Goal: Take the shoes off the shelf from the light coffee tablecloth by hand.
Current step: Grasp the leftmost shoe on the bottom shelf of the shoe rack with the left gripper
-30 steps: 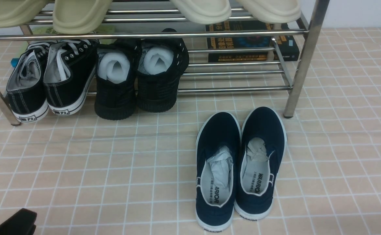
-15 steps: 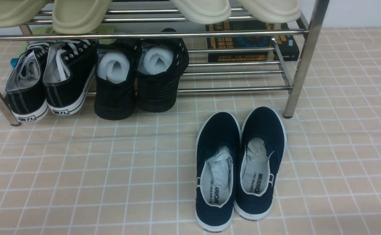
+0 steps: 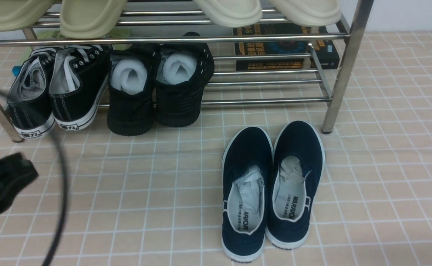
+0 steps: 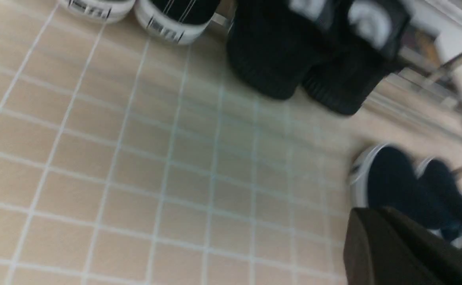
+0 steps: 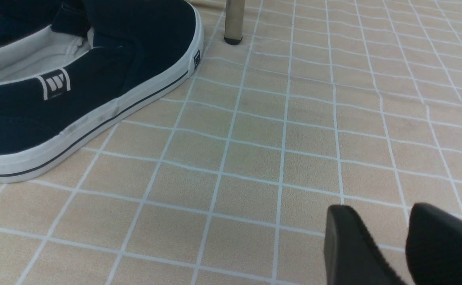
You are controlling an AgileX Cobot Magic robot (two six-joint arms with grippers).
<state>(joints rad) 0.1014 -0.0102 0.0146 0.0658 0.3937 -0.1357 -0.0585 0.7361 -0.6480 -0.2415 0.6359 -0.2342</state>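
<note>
The black canvas shoes [image 3: 55, 88] with white rubber soles sat at the upper left, on the chrome tube shelf [image 3: 343, 59] over the gridded tablecloth [image 3: 145, 184]. The left gripper [image 3: 1, 181], a blurred black shape at left, was closed and empty. The right gripper [image 5: 403, 237] showed narrowly parted matte pads.

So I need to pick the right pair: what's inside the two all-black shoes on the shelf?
Each all-black shoe holds a roll of white foam filling its opening. Whatever lies deeper toward the toes is covered by the foam and uppers.
</note>
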